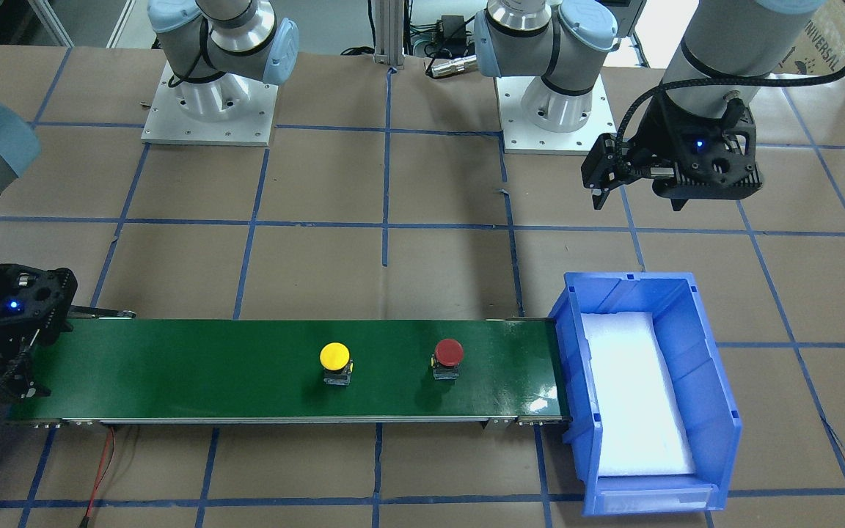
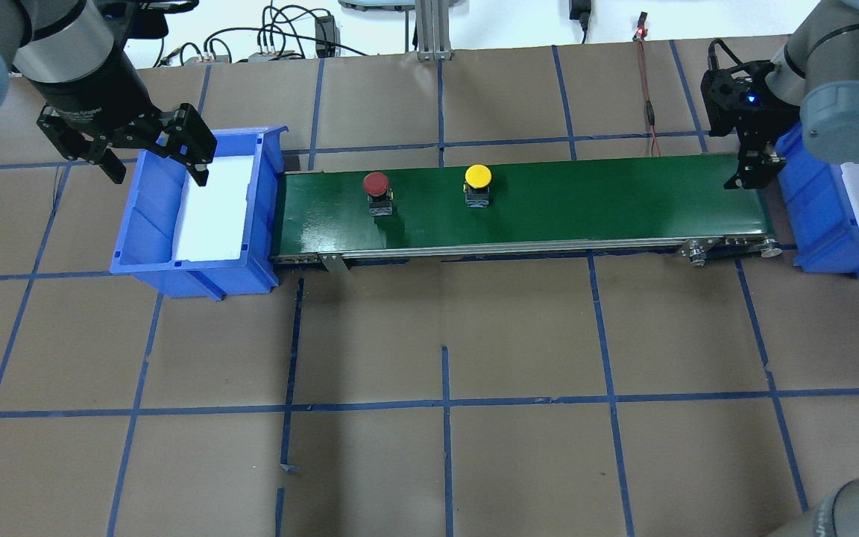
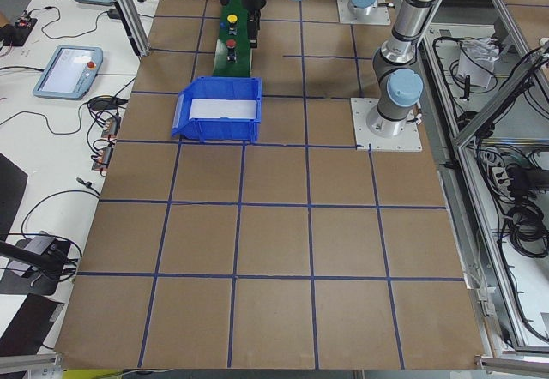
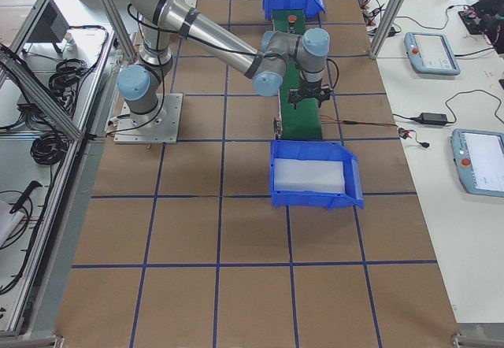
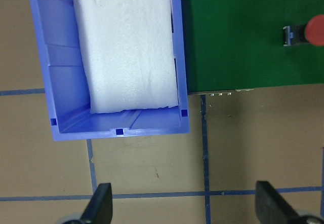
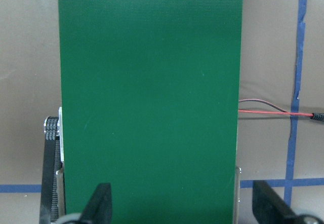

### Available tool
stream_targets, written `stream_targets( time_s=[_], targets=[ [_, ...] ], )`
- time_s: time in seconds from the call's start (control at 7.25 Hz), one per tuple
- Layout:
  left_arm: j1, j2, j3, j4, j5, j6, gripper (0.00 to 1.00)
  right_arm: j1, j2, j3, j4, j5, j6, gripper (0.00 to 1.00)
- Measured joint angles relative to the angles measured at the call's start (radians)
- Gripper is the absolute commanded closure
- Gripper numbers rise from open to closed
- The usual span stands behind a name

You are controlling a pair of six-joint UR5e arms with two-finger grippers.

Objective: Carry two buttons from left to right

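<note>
The red button [image 1: 448, 356] and the yellow button [image 1: 335, 359] stand upright on the green conveyor belt [image 1: 210, 367], red nearer the left-hand blue bin. They also show in the overhead view, red [image 2: 376, 186] and yellow [image 2: 478, 179]. My left gripper [image 2: 153, 156] is open and empty, hovering over the far part of the left blue bin [image 2: 198, 268]; its wrist view shows the red button [image 5: 311, 31] at the right edge. My right gripper [image 2: 754, 168] is open and empty over the belt's right end; its wrist view shows only bare belt [image 6: 152, 82].
A second blue bin [image 2: 825, 216] with a white foam liner sits at the belt's right end. The left bin also holds white foam [image 5: 126, 41]. A red-and-black wire [image 2: 647, 89] lies behind the belt. The brown tabletop carries a blue tape grid.
</note>
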Motion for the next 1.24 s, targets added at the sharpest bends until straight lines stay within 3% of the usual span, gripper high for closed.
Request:
stream_targets(
  time_s=[1.24],
  targets=[
    [0.002, 0.010, -0.011, -0.046, -0.002, -0.074, 0.00, 0.008, -0.006, -0.053, 0.069, 0.000, 0.012, 0.03]
  ],
)
